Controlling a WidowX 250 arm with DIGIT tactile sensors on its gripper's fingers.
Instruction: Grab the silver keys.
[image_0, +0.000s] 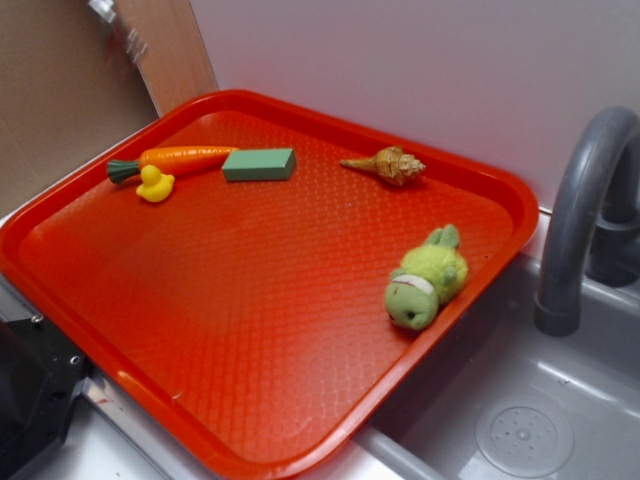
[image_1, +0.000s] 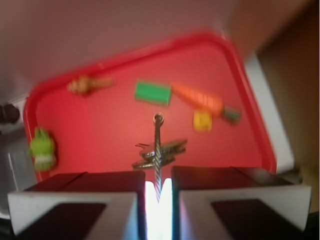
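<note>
Silver keys are absent from the exterior view: only the red tray (image_0: 250, 330) with its toys, block and shell shows, no tool. In the wrist view the silver keys (image_1: 159, 150) hang at centre, ring running vertically into the tool (image_1: 158, 192), whose jaws clamp it.

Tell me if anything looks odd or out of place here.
The silver keys are not on the red tray; in the wrist view they hang by their ring from the gripper, well above it. The plush frog lies against the tray's rim beside the sink.
</note>
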